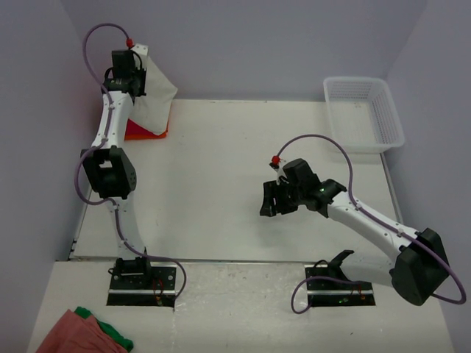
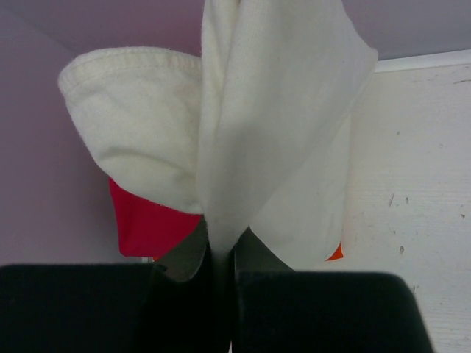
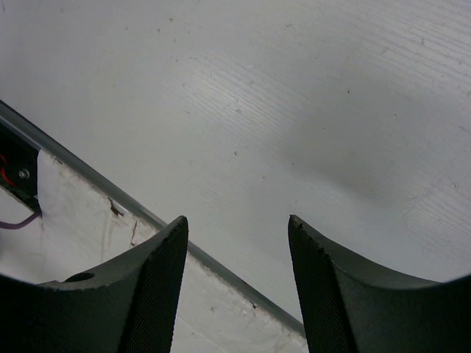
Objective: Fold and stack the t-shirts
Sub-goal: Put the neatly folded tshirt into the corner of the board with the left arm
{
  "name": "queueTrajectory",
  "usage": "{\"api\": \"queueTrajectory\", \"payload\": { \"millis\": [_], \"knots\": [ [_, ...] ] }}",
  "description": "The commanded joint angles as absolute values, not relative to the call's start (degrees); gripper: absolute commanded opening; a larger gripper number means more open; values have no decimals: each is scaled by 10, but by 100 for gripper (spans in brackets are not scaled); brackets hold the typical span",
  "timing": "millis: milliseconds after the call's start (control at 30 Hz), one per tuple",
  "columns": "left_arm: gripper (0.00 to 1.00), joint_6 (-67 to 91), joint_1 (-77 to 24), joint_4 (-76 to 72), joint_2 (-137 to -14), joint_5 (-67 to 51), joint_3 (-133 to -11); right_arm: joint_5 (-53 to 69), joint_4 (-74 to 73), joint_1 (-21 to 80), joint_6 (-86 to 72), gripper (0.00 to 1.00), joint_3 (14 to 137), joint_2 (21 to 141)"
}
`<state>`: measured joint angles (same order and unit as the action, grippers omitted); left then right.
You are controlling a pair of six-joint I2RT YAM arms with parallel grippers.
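Cream-white t-shirt (image 1: 156,103) hangs lifted at the far left corner of the table (image 1: 235,154), right up against the back wall. It is pinched along a gathered fold by the left gripper (image 2: 221,254). From that wrist's view the two fingers (image 2: 184,257) are pressed together on the cloth with almost no gap. The fabric fans out beyond them in wrinkled folds, and a hemmed edge curls off to one side.

Under the hanging shirt, flat on the table, lies the magenta-red t-shirt (image 1: 136,131). A sliver of the orange t-shirt (image 1: 163,133) shows at its right edge. Whether the white one's lower hem touches them I cannot make out.

Well away from all that, the right gripper (image 1: 267,200) hovers over the bare middle of the table. Its fingers (image 3: 158,279) stand partly apart with nothing between them, and the scuffed white tabletop, its grey edge and the near ledge show through the gap.

At the far right corner sits a white mesh basket (image 1: 394,118). On the near ledge in front of the left arm's base lies a salmon-pink cloth (image 1: 70,334), with a green cloth (image 1: 116,338) peeking out from under it.
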<state>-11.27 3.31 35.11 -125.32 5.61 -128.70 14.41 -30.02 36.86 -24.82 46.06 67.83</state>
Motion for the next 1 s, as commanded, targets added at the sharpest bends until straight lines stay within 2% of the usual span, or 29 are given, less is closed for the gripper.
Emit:
{"api": "queueTrajectory", "payload": {
  "millis": [0,400,967],
  "knots": [
    [0,-98,40,294,-1256,72,-1279,135,-308,373,-247,58,486,686],
    [0,-84,69,253,-1258,103,-1238,142,-313,377,-248,58,502,722],
    [0,-80,82,243,-1332,157,-1272,136,-332,388,-252,58,526,742]
  ]
}}
